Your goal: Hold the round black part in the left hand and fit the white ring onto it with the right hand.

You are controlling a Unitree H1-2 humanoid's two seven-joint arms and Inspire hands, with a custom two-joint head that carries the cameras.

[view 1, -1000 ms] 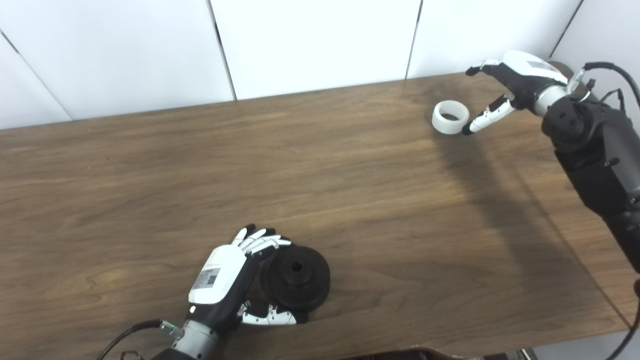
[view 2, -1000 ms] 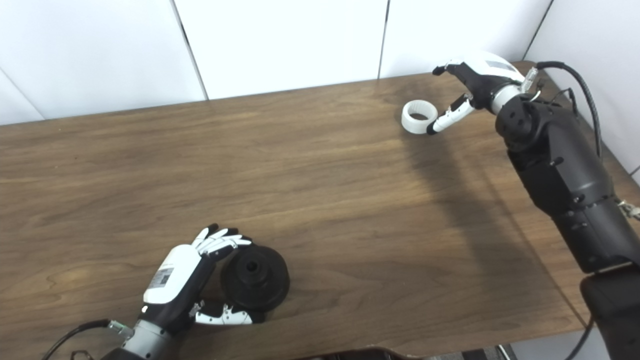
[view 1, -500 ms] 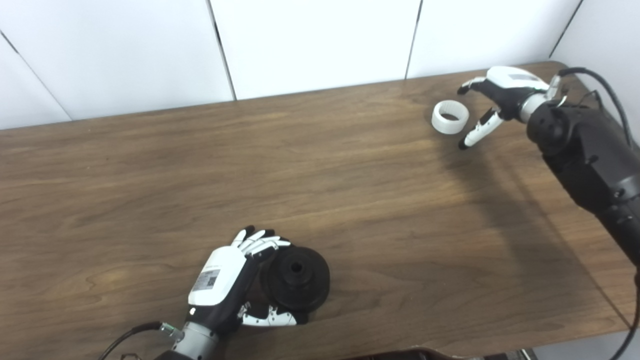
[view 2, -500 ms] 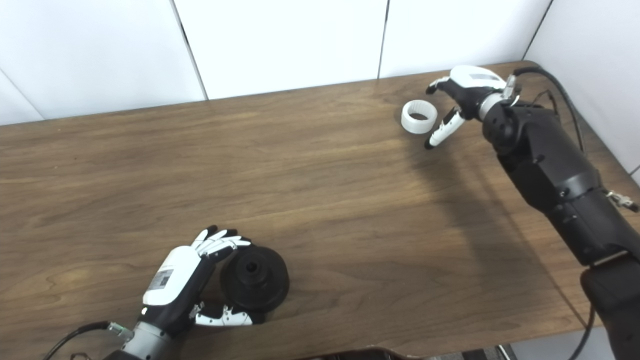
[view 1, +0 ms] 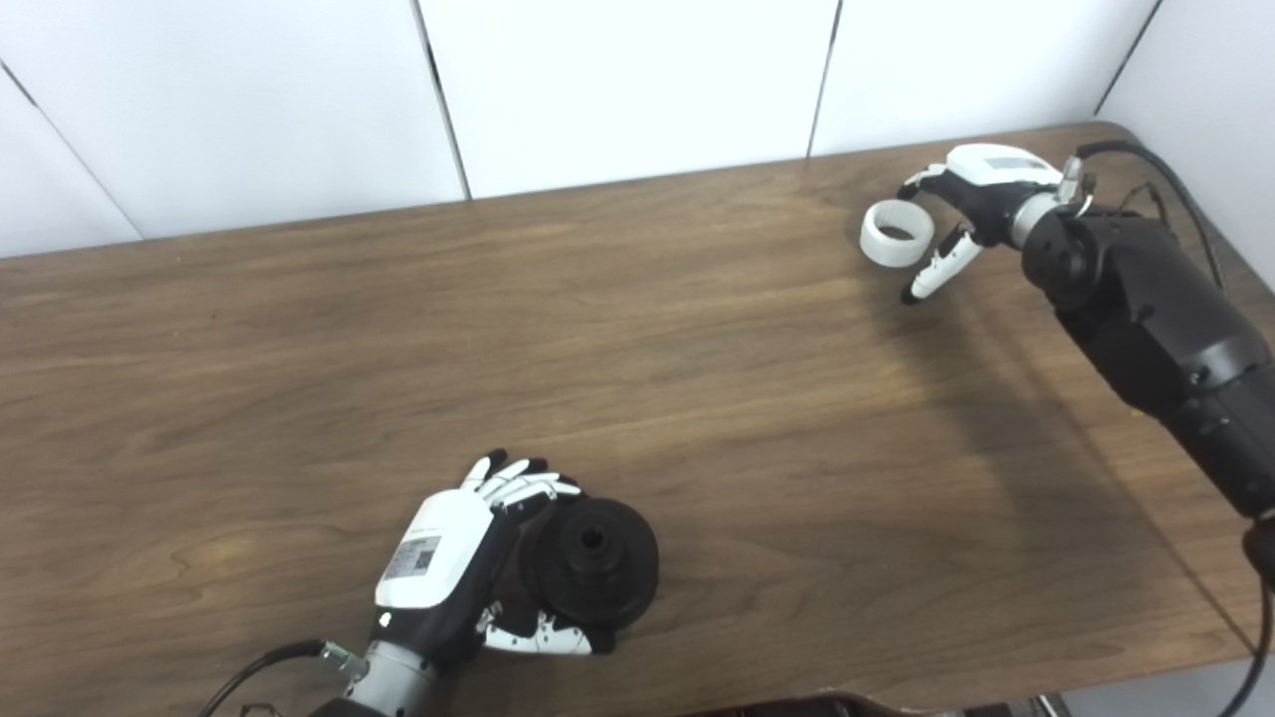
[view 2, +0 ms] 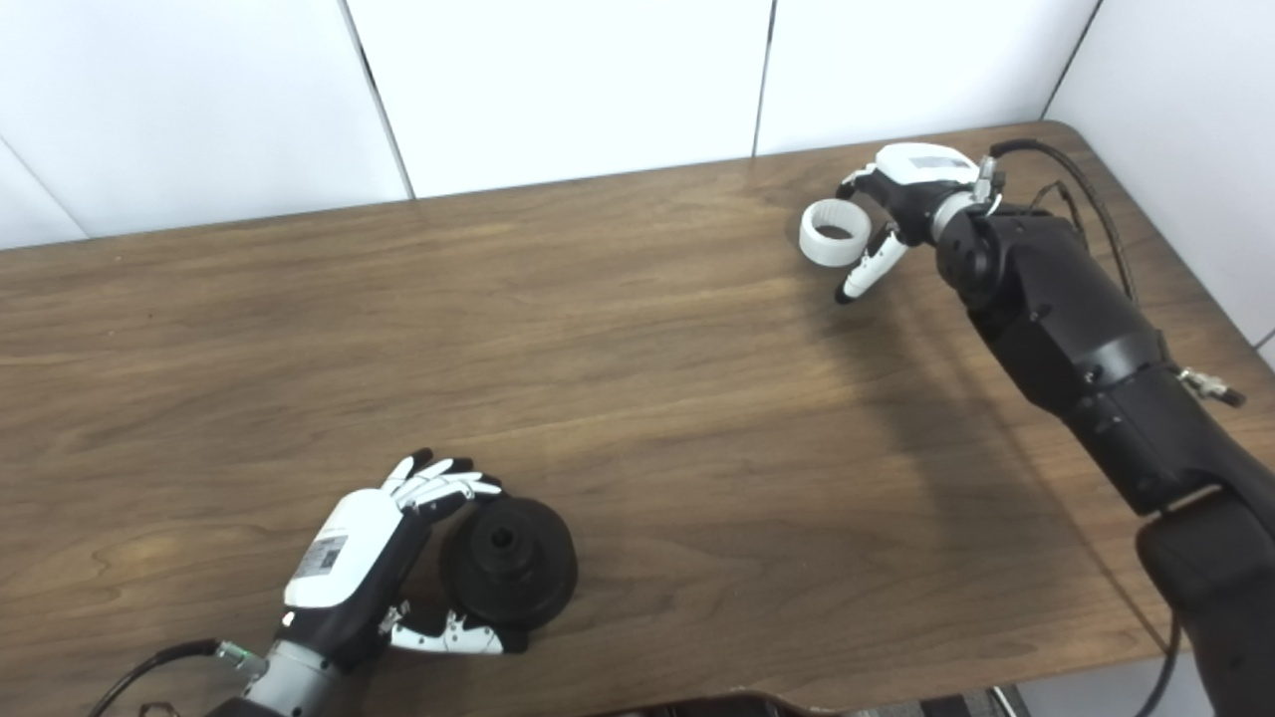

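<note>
The round black part (view 1: pixel 596 564), a grooved disc with a centre hole, lies near the table's front edge. My left hand (view 1: pixel 446 560) wraps it from the left, fingers (view 1: pixel 518 488) on its far rim and thumb along its near rim. The white ring (view 1: pixel 896 234) stands on the table at the far right. My right hand (view 1: pixel 974 191) is open just right of the ring. Its fingers reach to the ring's far side and its thumb points down at the ring's near right. It does not hold the ring.
The brown wooden table (view 1: pixel 697 378) ends at white wall panels behind and at a rounded far right corner. My black right forearm (view 1: pixel 1146 309) with its cable lies along the table's right edge.
My right hand has come down and to the left, from above the ring's right side to close beside it. The left hand's thumb has stayed along the black part's near rim.
</note>
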